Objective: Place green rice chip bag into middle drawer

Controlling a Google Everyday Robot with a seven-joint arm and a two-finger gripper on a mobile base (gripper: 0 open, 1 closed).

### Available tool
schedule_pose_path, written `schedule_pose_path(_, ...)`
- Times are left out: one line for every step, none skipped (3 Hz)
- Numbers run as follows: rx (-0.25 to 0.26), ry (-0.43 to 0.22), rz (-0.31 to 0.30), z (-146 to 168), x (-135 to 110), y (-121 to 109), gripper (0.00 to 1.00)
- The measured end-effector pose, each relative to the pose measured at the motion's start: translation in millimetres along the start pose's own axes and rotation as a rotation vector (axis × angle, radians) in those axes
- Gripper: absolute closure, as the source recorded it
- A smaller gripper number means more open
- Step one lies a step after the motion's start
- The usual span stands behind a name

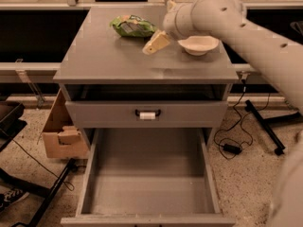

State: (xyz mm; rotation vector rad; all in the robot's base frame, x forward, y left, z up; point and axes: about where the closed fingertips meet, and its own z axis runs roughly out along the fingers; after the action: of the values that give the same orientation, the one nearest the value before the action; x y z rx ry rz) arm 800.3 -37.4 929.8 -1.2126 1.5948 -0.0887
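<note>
One brown cardboard box [60, 132] stands on the speckled floor at the lower left of the frame, just beside the grey metal cabinet [109, 63]. On the flat top of this cabinet, in the upper middle of the frame, lies the small crinkled light-green rice chip bag [133, 26], a little left of the centre and near the back edge. It lies apart from everything else on the top.

Below the top, the grey drawer front with a black handle and a white tag [147, 114] is closed. Under it the wide grey middle drawer [147, 193] is pulled out toward the bottom of the frame, and its plain floor is bare.

Right of the bag, the cream-coloured gripper [155, 42] hangs over the cabinet top, pointing down and left, near the bag but not touching it. It is wide open. Just beside it on the right stands the cream-white round bowl [198, 45]. The thick pale robot arm [246, 30] runs from there to the right edge. A black cable [231, 148] lies on the floor at the right.
</note>
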Motion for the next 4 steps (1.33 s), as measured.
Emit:
schedule_pose_path(0.024, -0.016, 0.017, 34.9, 5.7, -8.5, 0.0)
schedule_pose_path(0.019, -0.036, 0.026, 63.6, 2.0, -10.8, 0.0)
schedule_pose_path(0.005, -0.051, 0.017, 96.2, -7.8, -13.1, 0.03)
schedule_pose_path(-0.015, -0.017, 0.01, 116.0, -3.5, -10.7, 0.25)
